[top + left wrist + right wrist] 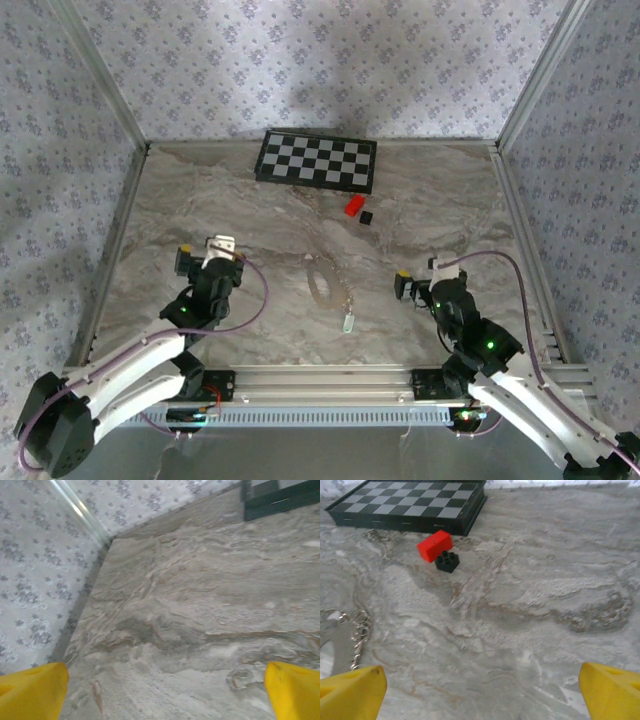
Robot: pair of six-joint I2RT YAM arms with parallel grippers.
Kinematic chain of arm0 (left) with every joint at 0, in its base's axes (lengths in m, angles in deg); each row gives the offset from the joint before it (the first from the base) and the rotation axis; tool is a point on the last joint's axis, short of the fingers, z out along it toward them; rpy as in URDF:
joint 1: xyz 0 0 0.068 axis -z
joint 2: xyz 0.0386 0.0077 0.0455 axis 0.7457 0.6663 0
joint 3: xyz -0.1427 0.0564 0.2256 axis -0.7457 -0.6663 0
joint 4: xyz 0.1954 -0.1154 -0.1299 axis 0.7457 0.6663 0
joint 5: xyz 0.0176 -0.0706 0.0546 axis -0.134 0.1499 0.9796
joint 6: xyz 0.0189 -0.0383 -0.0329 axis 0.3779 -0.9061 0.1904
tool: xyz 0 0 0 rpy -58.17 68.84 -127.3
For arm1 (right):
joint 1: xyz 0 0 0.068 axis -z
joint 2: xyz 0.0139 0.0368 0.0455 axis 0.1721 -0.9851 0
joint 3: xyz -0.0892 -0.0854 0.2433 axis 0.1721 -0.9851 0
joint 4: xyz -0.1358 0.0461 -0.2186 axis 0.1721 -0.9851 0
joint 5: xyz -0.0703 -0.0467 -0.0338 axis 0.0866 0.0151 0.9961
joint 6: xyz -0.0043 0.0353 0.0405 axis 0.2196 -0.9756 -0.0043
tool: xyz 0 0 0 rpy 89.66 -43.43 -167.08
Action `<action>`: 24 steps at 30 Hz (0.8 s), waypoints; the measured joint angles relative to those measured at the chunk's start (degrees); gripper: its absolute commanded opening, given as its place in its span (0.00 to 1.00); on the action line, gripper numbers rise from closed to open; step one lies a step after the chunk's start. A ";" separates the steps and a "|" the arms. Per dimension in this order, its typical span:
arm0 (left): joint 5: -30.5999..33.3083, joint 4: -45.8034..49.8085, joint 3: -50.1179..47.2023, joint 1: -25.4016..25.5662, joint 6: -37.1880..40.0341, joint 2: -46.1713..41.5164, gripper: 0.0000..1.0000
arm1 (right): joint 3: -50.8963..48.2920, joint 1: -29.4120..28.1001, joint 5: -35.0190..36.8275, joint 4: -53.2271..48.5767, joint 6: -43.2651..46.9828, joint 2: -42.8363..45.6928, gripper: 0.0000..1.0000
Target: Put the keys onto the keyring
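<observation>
Both the left jaws and the right jaws gape empty, seen from above; the keyring [322, 278] and key [348, 322] lie on the worktop [440, 200] between them. Left wrist: yellow fingertips [30, 690] spread wide over marble. Right wrist: the keyring's chain [360, 629] lies at far left.

1. No readable text, numbers, brands or signs anywhere.
2. Checkered board [317, 160], far edge of tabletop [450, 220]: plain squares, no lettering legible.
3. Red block [434, 545], black block [447, 561]: studs too small to read.

Your right wrist view cuts off the keyring [359, 627] at 9 o'clock; overhead, the keys [348, 322] are too small to count.
</observation>
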 measured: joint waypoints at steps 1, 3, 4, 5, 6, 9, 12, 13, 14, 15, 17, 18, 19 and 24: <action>0.07 -1.25 -0.87 -0.76 0.20 0.02 1.00 | 0.00 0.13 1.14 0.35 1.01 -0.04 1.00; -0.35 -2.80 -2.60 -2.45 0.22 -0.22 0.99 | 0.00 0.28 3.65 0.72 2.89 -0.26 1.00; -0.83 -3.15 -3.34 -3.34 0.17 -0.46 0.99 | 0.00 0.55 4.98 0.79 3.98 -0.37 1.00; -1.16 -3.41 -3.91 -4.09 0.15 -0.74 1.00 | 0.00 0.85 5.99 0.79 4.85 -0.42 1.00; -1.51 -3.50 -4.31 -4.68 0.17 -1.03 0.99 | -0.02 1.22 6.86 0.79 5.64 -0.42 1.00; -3.32 -3.78 -5.42 -6.25 0.00 -2.64 0.99 | -0.52 2.64 7.78 1.88 9.01 -0.33 1.00; -6.19 -3.87 -6.99 -7.98 -0.70 -5.81 0.99 | -2.14 3.26 7.67 3.02 12.04 1.05 1.00; -6.95 -3.87 -7.67 -8.61 -0.92 -6.95 1.00 | -3.02 3.34 7.50 3.43 13.14 2.01 1.00; -7.72 -3.80 -8.41 -9.29 -1.07 -8.17 1.00 | -3.98 3.52 7.37 3.98 14.14 3.15 1.00; -8.22 -3.61 -8.87 -9.81 -1.14 -9.09 0.99 | -4.79 3.76 7.21 4.44 14.84 4.13 1.00; -9.40 -2.99 -9.57 -10.73 -1.14 -10.73 1.00 | -6.51 4.70 6.69 5.68 16.55 6.47 1.00; -9.73 -2.82 -9.66 -10.99 -1.11 -11.10 1.00 | -7.23 5.33 6.40 6.40 17.38 7.30 1.00; -10.01 -2.64 -9.66 -11.23 -1.14 -11.34 0.99 | -7.82 6.16 5.90 7.04 18.08 7.89 1.00; -11.02 -2.05 -9.66 -12.74 -1.49 -10.47 1.00 | -10.12 12.39 1.99 11.21 19.74 8.15 1.00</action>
